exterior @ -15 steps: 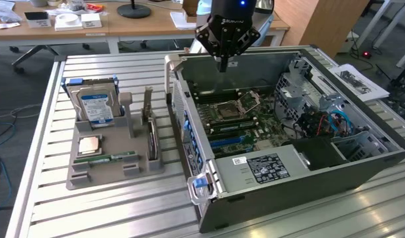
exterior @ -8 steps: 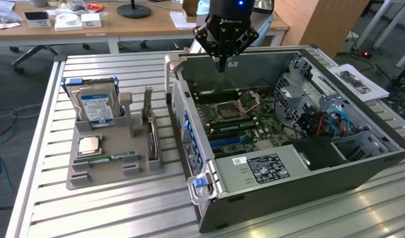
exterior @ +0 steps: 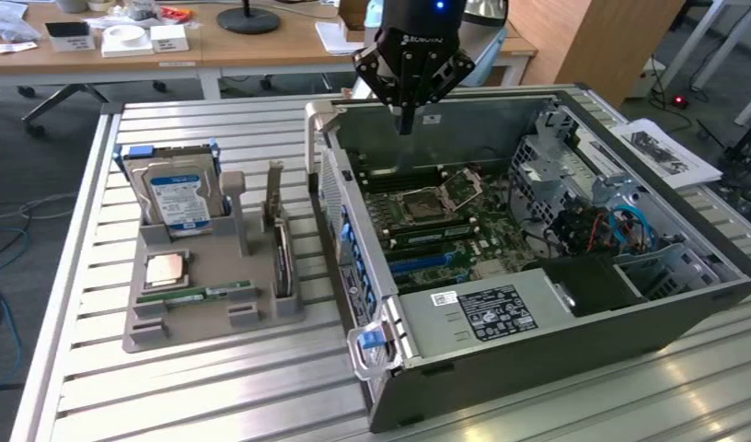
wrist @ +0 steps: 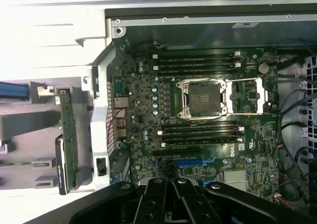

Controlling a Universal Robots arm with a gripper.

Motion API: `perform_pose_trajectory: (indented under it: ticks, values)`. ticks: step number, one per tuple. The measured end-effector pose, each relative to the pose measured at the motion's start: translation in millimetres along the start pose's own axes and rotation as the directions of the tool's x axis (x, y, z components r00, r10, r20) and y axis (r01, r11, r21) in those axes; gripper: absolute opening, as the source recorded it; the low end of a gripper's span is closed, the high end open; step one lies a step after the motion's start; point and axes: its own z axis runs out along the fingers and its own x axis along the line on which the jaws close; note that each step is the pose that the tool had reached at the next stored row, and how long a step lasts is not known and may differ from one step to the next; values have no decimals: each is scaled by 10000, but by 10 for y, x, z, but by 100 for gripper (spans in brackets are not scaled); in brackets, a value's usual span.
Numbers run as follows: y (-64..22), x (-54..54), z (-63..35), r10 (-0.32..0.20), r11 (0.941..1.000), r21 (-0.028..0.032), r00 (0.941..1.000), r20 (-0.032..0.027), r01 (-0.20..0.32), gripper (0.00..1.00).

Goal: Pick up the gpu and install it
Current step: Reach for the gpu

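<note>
While the gripper (exterior: 407, 127) hangs over the inside of the open computer case (exterior: 572, 341), upper centre of the exterior view, items stand as follows.

- gripper: jaws drawn together to a point, holding nothing.
- gpu (exterior: 281, 253): on edge in a slot of the grey parts holder (exterior: 148, 336), left-centre of frame, just beside the case's outer wall; silvery bracket (exterior: 275, 184) at its upper end.
- Long axis: upper to lower frame, roughly parallel to that wall.
- Bearing from jaws: toward the exterior view's left and lower, well apart, outside the case.
- Wrist view: gpu (wrist: 68, 140) seen edge-on beside the case wall; motherboard (wrist: 208, 130) beneath the gripper (wrist: 171, 184); blue expansion slot (wrist: 190, 161) bare.
- Status, judged: gpu not yet picked up.
- Also in holder: hard drive (exterior: 179, 198), memory stick (exterior: 210, 295).
</note>
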Motion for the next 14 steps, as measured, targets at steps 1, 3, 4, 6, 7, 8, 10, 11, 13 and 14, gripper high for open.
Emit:
perform_pose_trajectory:
  ticks: [1, 3, 4, 6, 7, 8, 10, 11, 13, 14]
  values:
    - [-1, 10, 0, 0, 10000, 0, 10000, 0, 0, 11]
    - [-2, 30, -1, 0, 10000, -1, 10000, 1, 0, 11]
    - [-3, 39, -1, 0, 10000, -1, 10000, 1, 0, 11]
    - [-4, 59, -1, 0, 10000, -1, 10000, 1, 0, 11]
    - [-5, 69, -1, 0, 10000, -1, 10000, 1, 0, 11]
    - [-6, 79, -2, 1, 10000, 0, 10000, 1, -1, 11]
    - [-8, 101, -2, 1, 10000, -1, 10000, 1, -1, 11]
    - [-8, 111, -2, 0, 10000, -1, 10000, 1, 0, 11]
    - [-11, 145, -4, 1, 10000, 0, 10000, 1, -1, 11]
    - [-12, 155, -3, 0, 10000, -1, 10000, 1, 0, 11]
